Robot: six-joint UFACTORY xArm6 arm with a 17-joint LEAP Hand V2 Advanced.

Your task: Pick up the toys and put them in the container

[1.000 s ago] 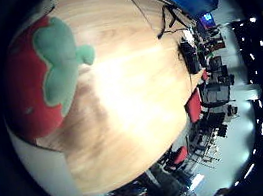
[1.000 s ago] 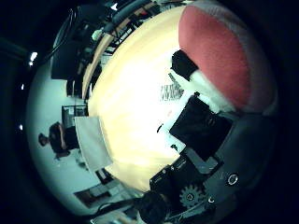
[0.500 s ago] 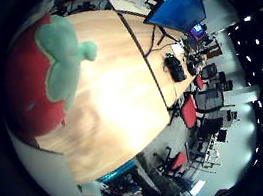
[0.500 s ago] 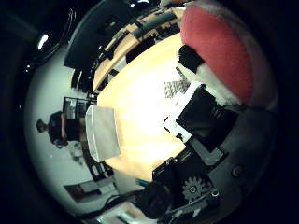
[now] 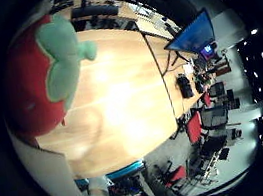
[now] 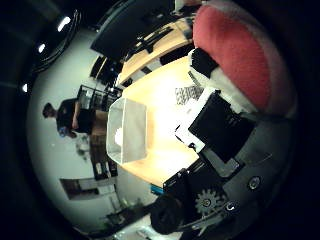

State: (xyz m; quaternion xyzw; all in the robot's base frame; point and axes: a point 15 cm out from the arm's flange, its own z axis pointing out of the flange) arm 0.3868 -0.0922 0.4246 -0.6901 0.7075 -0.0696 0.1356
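A red plush toy with a green leafy top (image 5: 37,78) fills one side of the little finger side palm view, close against the palm and raised above the wooden table (image 5: 120,90). In the thumb side palm view its red body (image 6: 235,55) lies against my hand (image 6: 215,125), whose black and white fingers curl round it. A clear plastic container (image 6: 128,130) stands on the table near its edge, away from the hand and lower than it.
A ridged finger surface of the hand shows against the table. Past the table's far edge are a blue screen (image 5: 197,34), a dark device (image 5: 183,86) and red chairs (image 5: 192,128). Shelving stands behind the container.
The whole picture has shifted, so the hand has moved while the toy keeps its place at the palm. The table looks smaller and the container has come further into the thumb side view.
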